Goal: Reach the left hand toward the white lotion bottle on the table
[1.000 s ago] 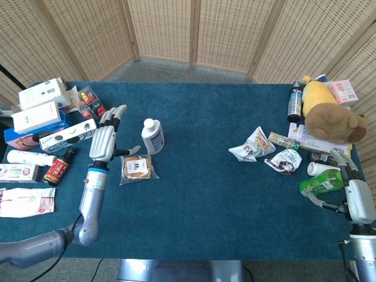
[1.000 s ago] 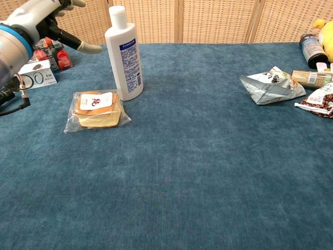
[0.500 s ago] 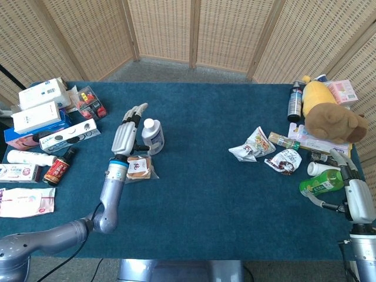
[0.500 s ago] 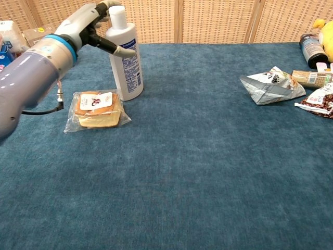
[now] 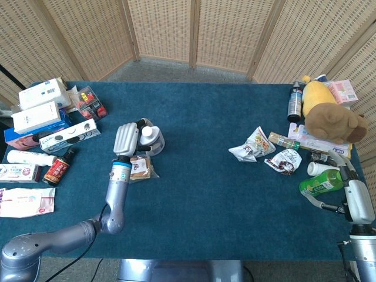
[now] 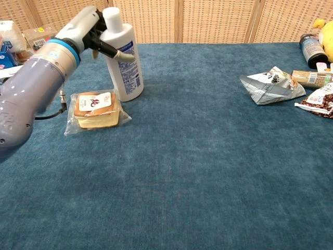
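The left hand [image 6: 88,28] is curling its fingers around the upright bottle [image 6: 123,57], which is standing on the bench [image 6: 208,156] touching the hand's right side, beside a wrapped snack [image 6: 95,108].

Head view: high, looking down over whole table [image 5: 200,176]. Chest view: low, near tabletop, facing screen; shares table middle.

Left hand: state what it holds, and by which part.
The left hand wraps the white lotion bottle at its upper body, below the cap; a firm grip cannot be confirmed.
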`<state>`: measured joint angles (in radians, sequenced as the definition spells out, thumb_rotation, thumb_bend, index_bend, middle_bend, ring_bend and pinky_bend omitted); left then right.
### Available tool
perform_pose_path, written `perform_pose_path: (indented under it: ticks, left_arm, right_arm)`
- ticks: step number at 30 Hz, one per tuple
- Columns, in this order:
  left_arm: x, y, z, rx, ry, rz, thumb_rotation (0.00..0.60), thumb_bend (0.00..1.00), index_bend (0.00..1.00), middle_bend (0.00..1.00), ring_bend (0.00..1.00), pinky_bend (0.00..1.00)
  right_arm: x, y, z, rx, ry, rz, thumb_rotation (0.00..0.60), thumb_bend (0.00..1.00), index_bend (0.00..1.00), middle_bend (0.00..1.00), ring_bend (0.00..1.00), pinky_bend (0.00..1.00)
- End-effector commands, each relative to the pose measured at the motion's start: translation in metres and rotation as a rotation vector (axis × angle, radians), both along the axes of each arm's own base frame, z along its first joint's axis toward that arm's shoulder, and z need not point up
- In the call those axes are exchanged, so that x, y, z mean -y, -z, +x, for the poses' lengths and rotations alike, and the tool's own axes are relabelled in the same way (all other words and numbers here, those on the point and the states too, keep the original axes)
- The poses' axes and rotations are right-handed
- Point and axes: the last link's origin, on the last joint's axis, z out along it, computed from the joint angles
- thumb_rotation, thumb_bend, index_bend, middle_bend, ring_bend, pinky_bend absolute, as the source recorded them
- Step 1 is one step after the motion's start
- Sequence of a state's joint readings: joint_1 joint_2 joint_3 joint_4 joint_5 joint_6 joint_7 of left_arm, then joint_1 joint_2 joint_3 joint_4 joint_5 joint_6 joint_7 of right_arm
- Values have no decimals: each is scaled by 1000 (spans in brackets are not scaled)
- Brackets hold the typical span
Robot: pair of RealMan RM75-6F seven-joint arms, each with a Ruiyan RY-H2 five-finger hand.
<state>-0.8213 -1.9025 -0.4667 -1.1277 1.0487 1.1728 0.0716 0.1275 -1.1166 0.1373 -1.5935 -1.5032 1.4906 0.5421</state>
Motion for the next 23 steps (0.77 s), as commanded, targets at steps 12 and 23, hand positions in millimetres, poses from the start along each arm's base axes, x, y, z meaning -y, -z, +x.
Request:
perform_pose_path:
  ticks: [12,23]
  left_arm:
    - [27,-127,18,33,128,191,600,29,888,797,669,766]
    - [33,-177,36,30,164,276,600,33,887,796,669,763]
  right_arm:
    - [-3,5,7,-12,-14,15,600,0,0,0,0,0]
    - [-4,6,10,-9,-22,14,600,0,0,0,0,0]
